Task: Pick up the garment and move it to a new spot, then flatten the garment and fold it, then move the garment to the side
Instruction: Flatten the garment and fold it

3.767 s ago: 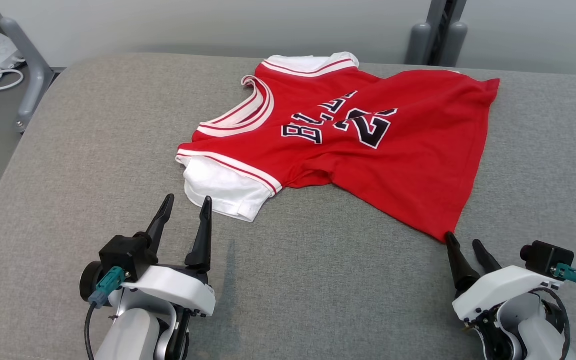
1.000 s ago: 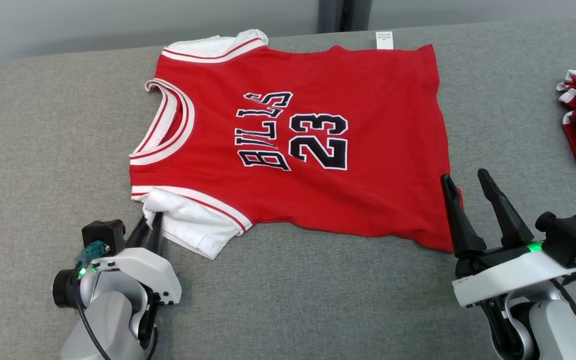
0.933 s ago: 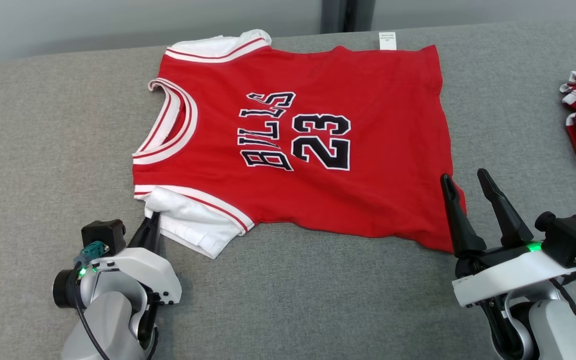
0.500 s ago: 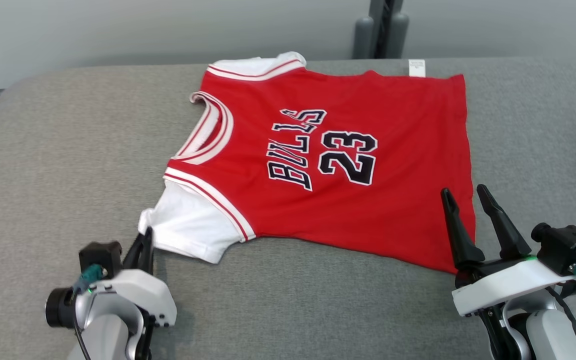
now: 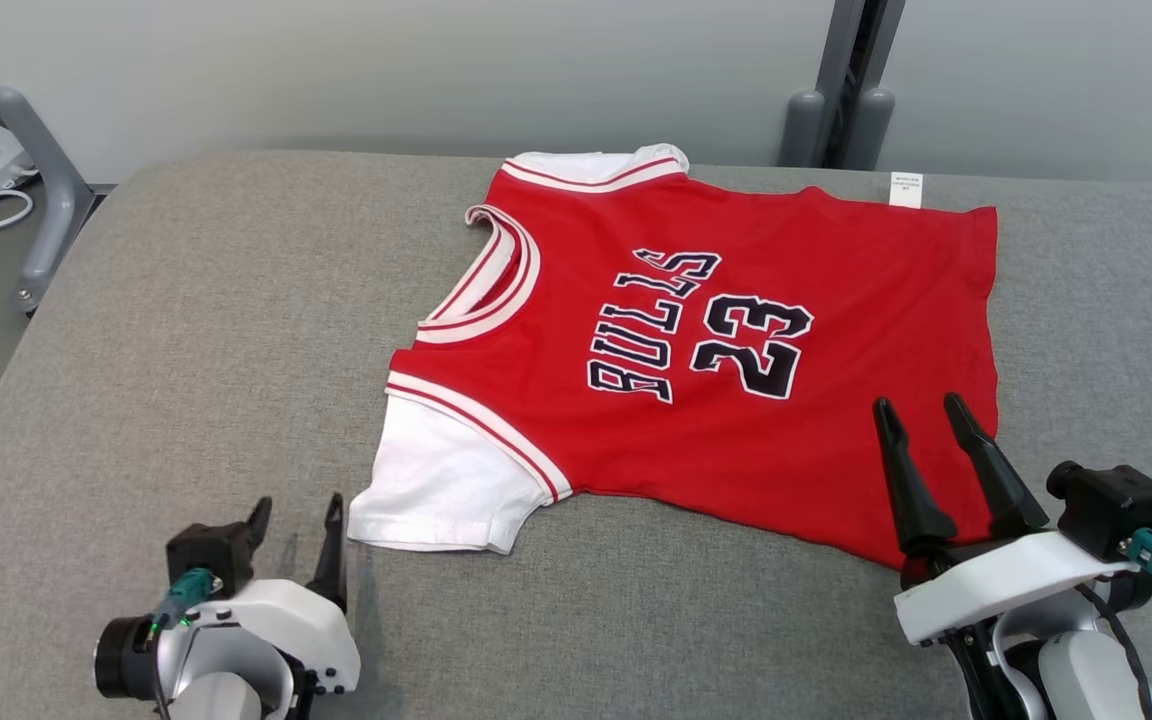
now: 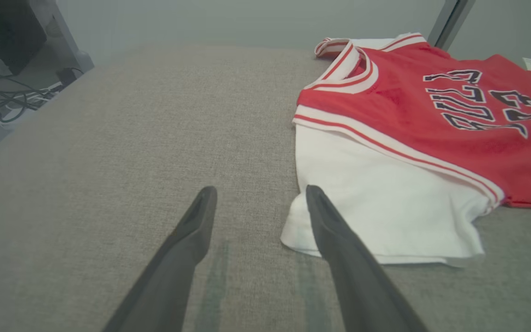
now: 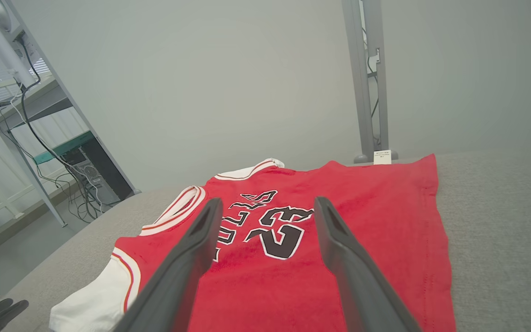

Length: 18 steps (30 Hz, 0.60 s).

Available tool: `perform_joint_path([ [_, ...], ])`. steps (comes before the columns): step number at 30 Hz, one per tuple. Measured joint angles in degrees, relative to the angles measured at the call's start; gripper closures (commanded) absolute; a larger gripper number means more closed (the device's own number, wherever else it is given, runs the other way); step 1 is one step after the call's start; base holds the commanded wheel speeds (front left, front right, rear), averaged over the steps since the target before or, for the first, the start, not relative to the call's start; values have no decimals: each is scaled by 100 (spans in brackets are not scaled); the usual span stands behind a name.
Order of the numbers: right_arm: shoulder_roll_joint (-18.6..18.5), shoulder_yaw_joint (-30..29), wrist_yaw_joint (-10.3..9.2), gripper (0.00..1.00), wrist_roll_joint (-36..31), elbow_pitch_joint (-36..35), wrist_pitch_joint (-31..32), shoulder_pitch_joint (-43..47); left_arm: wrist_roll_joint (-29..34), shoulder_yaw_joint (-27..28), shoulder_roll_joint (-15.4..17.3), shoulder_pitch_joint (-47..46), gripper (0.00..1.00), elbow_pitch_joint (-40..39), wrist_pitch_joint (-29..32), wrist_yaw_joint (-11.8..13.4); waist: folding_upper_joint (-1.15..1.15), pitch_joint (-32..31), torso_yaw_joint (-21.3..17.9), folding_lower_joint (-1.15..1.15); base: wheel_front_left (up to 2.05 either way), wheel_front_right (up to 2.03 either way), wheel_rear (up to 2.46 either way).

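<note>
There is one short-sleeved red basketball jersey, and it lies face up on the one grey fabric-covered padded table, nearer the table's far edge than its near edge. The jersey has two white sleeves and one small white label, which sticks out at the hem toward the table's far edge. It carries one word, BULLS, and one number, 23.

There are two grippers, each with two long dark tapered fingers, both at the table's near edge. Half a second ago the left gripper had its fingers pinched together at the cuff of the near sleeve. Now they stand spread apart with nothing between them, just beside the cuff's corner. In the left wrist view one fingertip sits at the cuff's edge, and contact cannot be told. The right gripper is as it was, fingers wide apart over the hem corner nearest the table's front and gripping nothing. The head camera has turned, so the whole picture has shifted.

The jersey is soft, thin cloth lying nearly flat, with slight ripples along its near side. The collar and armholes are banded in white and red, and the lettering is black with white outlines. The near sleeve is spread smooth and roughly rectangular. The far sleeve shows as a narrow strip. The table's cover is a coarse weave, with rounded corners.
</note>
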Motion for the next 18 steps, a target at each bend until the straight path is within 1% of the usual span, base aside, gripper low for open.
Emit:
perform_joint_path([
  [4, 4, 19, 0, 0, 0, 41, 0, 10, -56, 68, 45, 79, 0, -278, 13, 93, 0, -28, -8, 0, 0, 0, 0],
  [7, 3, 59, 0, 0, 0, 42, 25, 8, -77, 45, 110, 131, 0, -312, 70, 83, 0, -37, -70, 0, 0, 0, 0],
  [14, -12, 44, 0, 0, -9, 23, 53, 5, -132, -144, 140, 87, 0, -260, 166, -243, 0, 3, -287, 0, 0, 0, 0],
  [18, -16, 23, 0, 0, -10, 14, 62, 10, -137, -201, 165, 36, 0, -188, 189, -360, 0, 47, -406, 0, 0, 0, 0],
])
